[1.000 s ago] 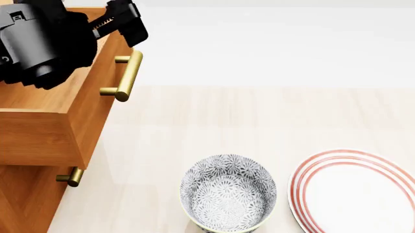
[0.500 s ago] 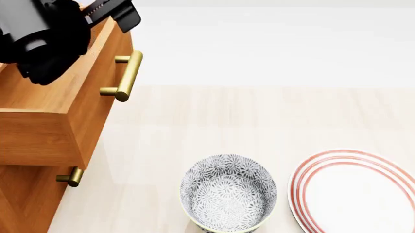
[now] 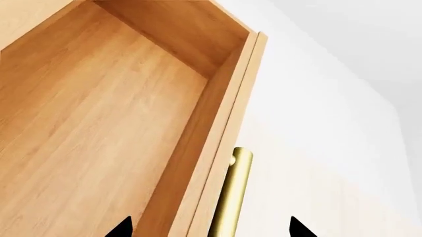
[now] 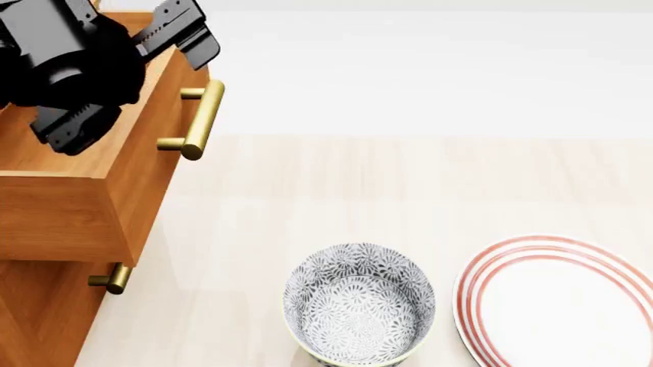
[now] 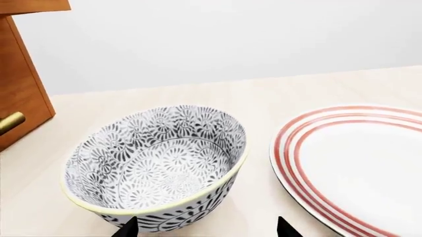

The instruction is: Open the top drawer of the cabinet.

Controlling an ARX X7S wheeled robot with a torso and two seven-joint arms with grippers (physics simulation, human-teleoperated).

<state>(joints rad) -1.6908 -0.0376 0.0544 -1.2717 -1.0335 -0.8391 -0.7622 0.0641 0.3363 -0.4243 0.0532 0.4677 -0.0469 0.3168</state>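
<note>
The orange-brown cabinet [image 4: 41,321] stands at the left. Its top drawer [image 4: 72,206] is pulled out, and the left wrist view looks into its bare wooden inside [image 3: 99,123]. The drawer's brass handle [image 4: 199,118] sticks out from the front panel. My left gripper [image 4: 128,84] hovers open above the drawer, apart from the handle [image 3: 232,197]; its black fingertips [image 3: 122,229] stand on either side of the front panel with nothing gripped. My right gripper [image 5: 207,229] is open, low beside the patterned bowl [image 5: 155,163], and is out of the head view.
A patterned bowl [image 4: 357,302] and a red-ringed white plate [image 4: 561,302] sit on the pale floor to the right of the cabinet. A lower drawer's brass handle [image 4: 110,279] juts out beneath the open one. The cabinet's side [image 5: 23,94] shows in the right wrist view.
My left gripper rose up and left, then came back down over the drawer, turning so both spread fingers show. The drawer, bowl and plate have not moved.
</note>
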